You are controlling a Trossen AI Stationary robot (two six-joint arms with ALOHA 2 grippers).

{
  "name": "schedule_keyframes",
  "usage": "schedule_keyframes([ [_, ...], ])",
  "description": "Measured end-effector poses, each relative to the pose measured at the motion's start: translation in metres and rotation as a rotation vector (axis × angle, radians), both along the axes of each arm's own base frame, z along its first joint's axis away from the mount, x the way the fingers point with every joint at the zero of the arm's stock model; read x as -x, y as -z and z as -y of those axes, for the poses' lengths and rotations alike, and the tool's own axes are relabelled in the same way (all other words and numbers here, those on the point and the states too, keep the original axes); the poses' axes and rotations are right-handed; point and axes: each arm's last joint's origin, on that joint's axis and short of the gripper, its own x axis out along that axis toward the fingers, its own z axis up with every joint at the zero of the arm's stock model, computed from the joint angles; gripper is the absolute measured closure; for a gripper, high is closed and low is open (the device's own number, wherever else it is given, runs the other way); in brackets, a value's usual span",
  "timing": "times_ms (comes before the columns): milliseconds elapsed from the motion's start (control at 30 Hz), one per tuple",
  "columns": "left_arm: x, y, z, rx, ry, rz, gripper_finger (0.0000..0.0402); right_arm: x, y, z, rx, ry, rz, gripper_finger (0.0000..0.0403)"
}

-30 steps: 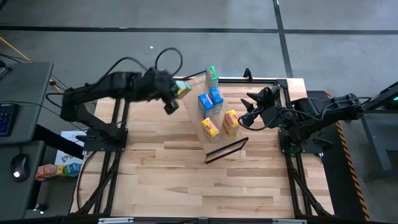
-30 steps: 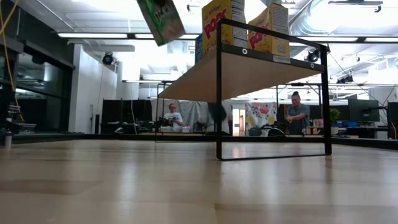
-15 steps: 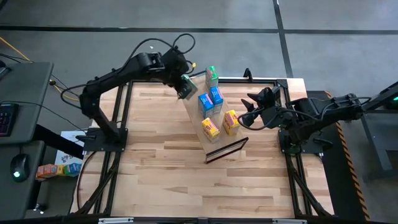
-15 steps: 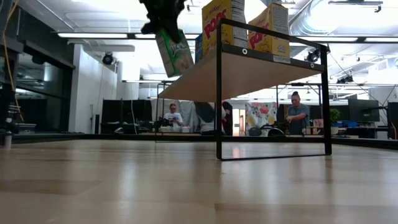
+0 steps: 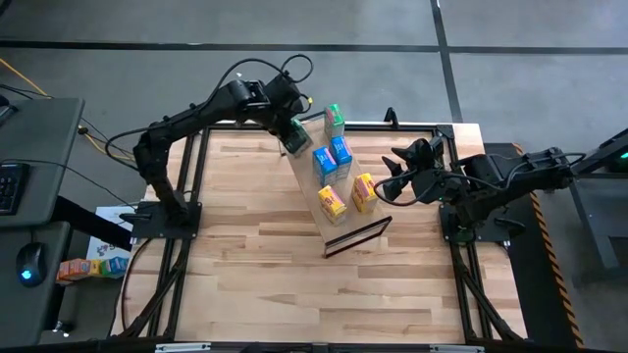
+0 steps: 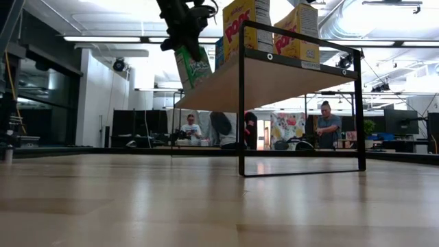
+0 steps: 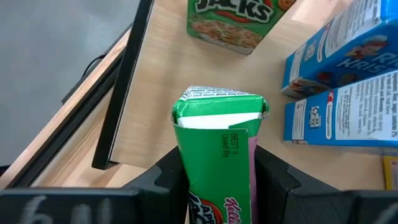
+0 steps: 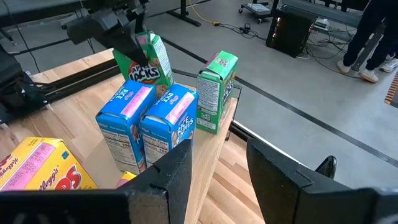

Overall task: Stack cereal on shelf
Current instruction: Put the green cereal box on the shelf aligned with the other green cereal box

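Since the shelf is tilted, the green box pinched in the left claw should be set squarely beside the standing green box. Right claw: spread, waiting nearby.

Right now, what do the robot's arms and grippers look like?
Both arms are black, built from jointed segments. The left arm has thin black cables looping above its wrist. The left gripper has two chunky, dark, angular fingers. The right gripper matches it, with dark, blocky, flat-faced fingers. Pale markings can be made out on the left gripper's fingers.
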Motion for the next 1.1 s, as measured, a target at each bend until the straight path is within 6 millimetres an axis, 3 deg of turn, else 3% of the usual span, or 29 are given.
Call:
schedule_keyframes([
  [167, -0.004, 0.005, -0.002, -0.009, 0.023, -0.015, 0.0280, 0.000, 0.000, 0.000, 0.000, 0.000, 0.000, 0.0256],
  [567, -0.004, 0.003, -0.001, -0.042, 0.077, -0.019, 0.0198, 0.000, 0.000, 0.000, -0.004, -0.006, -0.004, 0.0256],
  [767, -0.007, -0.002, -0.003, -0.061, 0.088, 0.035, 0.0180, 0.000, 0.001, 0.000, -0.008, -0.010, -0.006, 0.0256],
  [1100, 0.019, -0.073, 0.008, -0.156, 0.091, 0.200, 0.0179, 0.000, 0.001, 0.000, -0.014, -0.016, -0.008, 0.0256],
])
